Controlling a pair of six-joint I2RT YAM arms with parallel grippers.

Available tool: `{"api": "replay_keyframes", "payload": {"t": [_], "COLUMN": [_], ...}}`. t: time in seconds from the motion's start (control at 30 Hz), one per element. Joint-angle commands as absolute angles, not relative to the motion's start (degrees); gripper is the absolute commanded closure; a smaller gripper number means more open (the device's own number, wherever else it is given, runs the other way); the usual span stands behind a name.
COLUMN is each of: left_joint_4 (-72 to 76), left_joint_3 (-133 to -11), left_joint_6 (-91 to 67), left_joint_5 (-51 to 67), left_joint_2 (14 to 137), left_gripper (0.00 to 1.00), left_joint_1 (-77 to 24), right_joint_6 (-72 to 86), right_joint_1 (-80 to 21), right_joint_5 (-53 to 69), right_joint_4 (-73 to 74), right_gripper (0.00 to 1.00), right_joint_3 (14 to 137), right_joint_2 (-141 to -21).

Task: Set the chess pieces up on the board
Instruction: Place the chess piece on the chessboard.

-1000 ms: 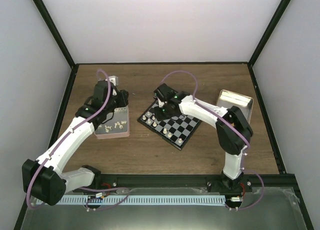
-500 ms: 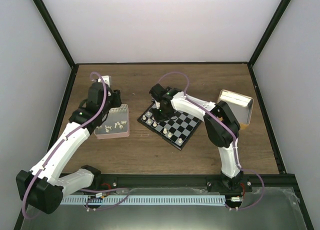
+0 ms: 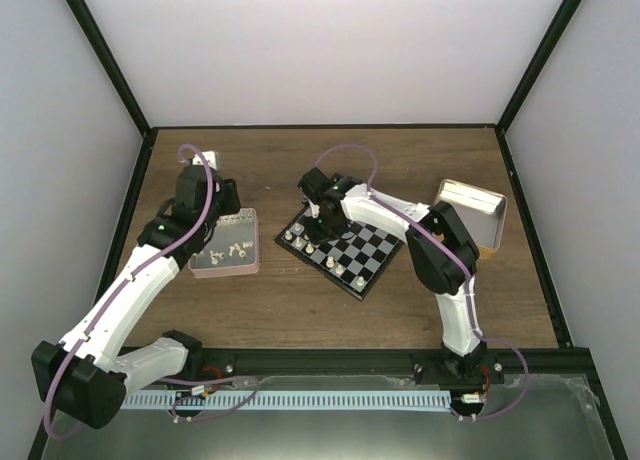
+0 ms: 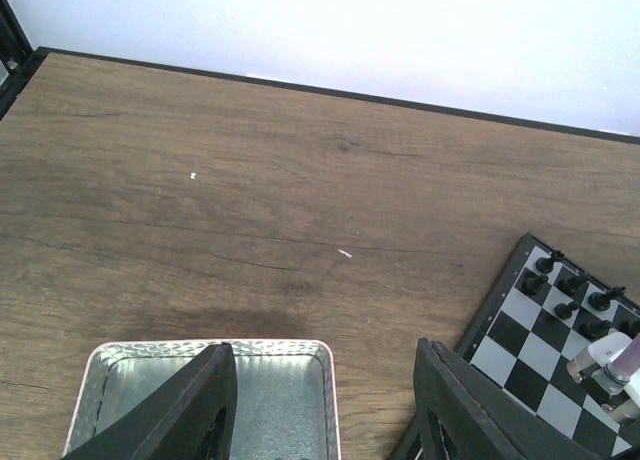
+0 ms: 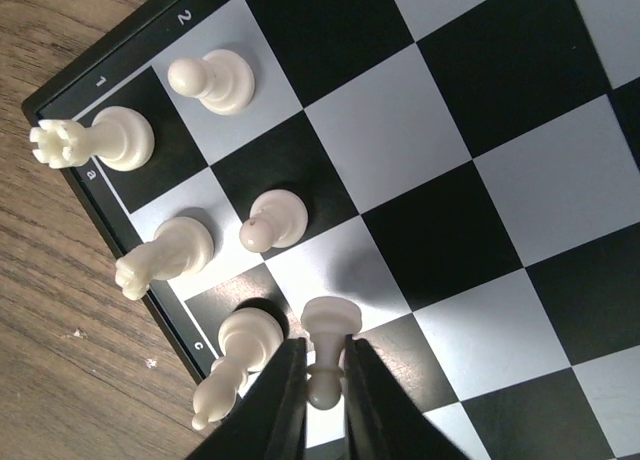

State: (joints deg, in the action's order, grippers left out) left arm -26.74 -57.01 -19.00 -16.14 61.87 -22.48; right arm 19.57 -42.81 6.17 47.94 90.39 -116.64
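Observation:
The board lies mid-table, turned like a diamond. My right gripper is shut on a white pawn, whose base rests on a square beside the white bishop. A rook, a knight and two pawns stand nearby. Black pieces line the board's far side. My left gripper hangs open and holds nothing, over the far right corner of the pink tray. Loose white pieces lie in that tray.
A tan box with a silvery inside sits right of the board. Black frame posts and pale walls close in the table on three sides. A black rail runs along the near edge by the arm bases.
Since a second ago my left arm has drawn back toward the far left, off the tray's middle. My right gripper has come down over the board's near-left edge. Little has moved in the last half second.

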Motion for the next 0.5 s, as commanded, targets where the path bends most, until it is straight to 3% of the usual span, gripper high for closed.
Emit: {"api": "replay_keyframes", "payload": {"t": [0.0,0.27,0.47], "left_joint_4": [-27.1,-26.9,-27.0], "left_joint_3": [-57.0,-56.9,-56.6], "left_joint_6": [-18.6,-18.6,-18.6], "left_joint_5": [-17.1,-17.0,-17.1], "left_joint_2": [60.9,60.8,60.6], "left_gripper": [0.49,0.49,0.49], "left_joint_1": [-22.1,-21.9,-21.7], "right_joint_6": [19.0,19.7,19.9], "right_joint_1": [-42.3,-42.4,-42.4], "right_joint_5": [5.9,5.8,6.5], "right_joint_4": [47.8,46.7,46.1], "right_gripper": [0.86,0.82,0.86], "right_joint_3": [91.3,90.5,89.6], "right_joint_2": [-117.7,-117.4,-117.7]}}
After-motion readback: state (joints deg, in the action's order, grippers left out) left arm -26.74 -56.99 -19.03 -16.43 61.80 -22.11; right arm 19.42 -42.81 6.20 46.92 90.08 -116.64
